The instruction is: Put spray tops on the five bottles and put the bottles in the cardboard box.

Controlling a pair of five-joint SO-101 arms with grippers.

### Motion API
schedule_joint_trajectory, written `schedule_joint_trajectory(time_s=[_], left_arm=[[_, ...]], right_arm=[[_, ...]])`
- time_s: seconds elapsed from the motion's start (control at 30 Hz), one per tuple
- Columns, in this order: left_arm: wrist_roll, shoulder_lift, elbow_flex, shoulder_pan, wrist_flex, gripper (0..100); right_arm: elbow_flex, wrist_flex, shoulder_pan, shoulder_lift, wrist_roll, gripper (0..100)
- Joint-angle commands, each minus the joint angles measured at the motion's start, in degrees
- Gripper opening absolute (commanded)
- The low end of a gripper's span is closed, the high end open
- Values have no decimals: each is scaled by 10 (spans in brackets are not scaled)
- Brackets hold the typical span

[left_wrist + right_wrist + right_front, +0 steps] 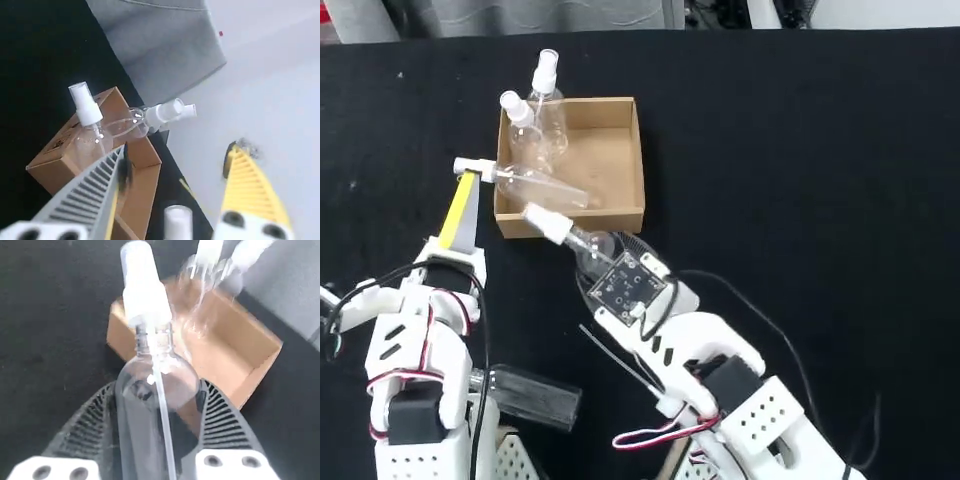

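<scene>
Cardboard box (620, 218) is filling up nicely. Two capped bottles (548, 100) (525, 135) stand in its far left corner, and a third bottle (542, 186) lies slanted across the left wall with its spray top poking out over the rim. So that's three in, more or less, though I'd say the slanted one needs a nudge to sit fully inside.

The right gripper (160, 395) is clamped around the round body of bottle number four (588, 247), which is tilted, cap on, just outside the box's near wall and not in yet. The left gripper (177, 152) is spread wide with the slanted bottle's white top outside its fingers, not pinched.

Can't pick out a fifth bottle for sure. A clear object (532, 396) lies by the left arm's base, could be it.

Everything sits on a black table (800, 150), with grey fabric (550, 15) and a pale wall behind.
</scene>
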Motion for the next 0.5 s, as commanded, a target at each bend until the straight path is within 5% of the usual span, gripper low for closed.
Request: schedule_joint_trajectory(time_s=[0.0,0.27,0.47], left_arm=[[5,-1,-7,-5,-14,299],[5,-1,-7,-5,-11,299],[3,-1,17,-4,-40,299]], right_arm=[[-69,-17,-6,-23,-4,113],[-118,-18,-10,-23,-4,113],[-134,-17,-87,-23,-4,113]])
